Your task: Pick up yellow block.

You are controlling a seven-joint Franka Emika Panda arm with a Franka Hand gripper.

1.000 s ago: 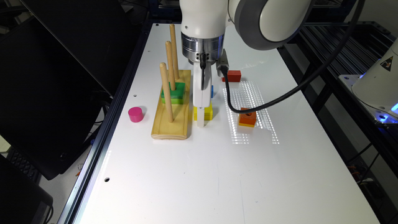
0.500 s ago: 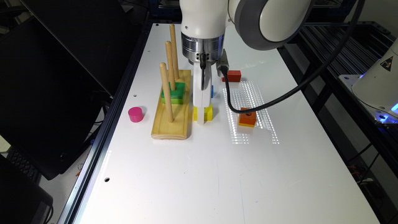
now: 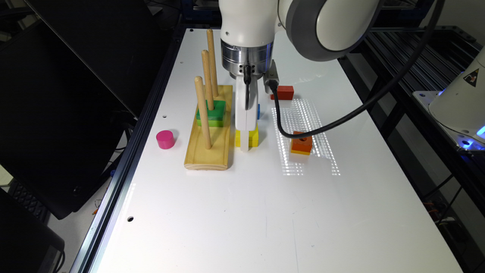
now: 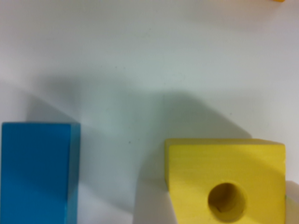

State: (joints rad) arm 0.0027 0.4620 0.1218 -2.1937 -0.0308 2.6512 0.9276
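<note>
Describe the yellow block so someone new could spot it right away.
Find the wooden peg board on the white table. On its exterior-view right, under the claw, sits the yellow block. It is bright yellow with a round hole; the neighbouring blue block shows none.

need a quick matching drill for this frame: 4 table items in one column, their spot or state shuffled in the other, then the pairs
Items:
1. yellow block
2. green block
3. pink cylinder
4. orange block

Places:
A. threaded on a peg of the wooden peg board
B. alone on the table at the exterior view's left of the board
C. directly under the gripper
D. in the patch of patterned light at the exterior view's right

Pairs: 1-C, 2-A, 3-B, 4-D
</note>
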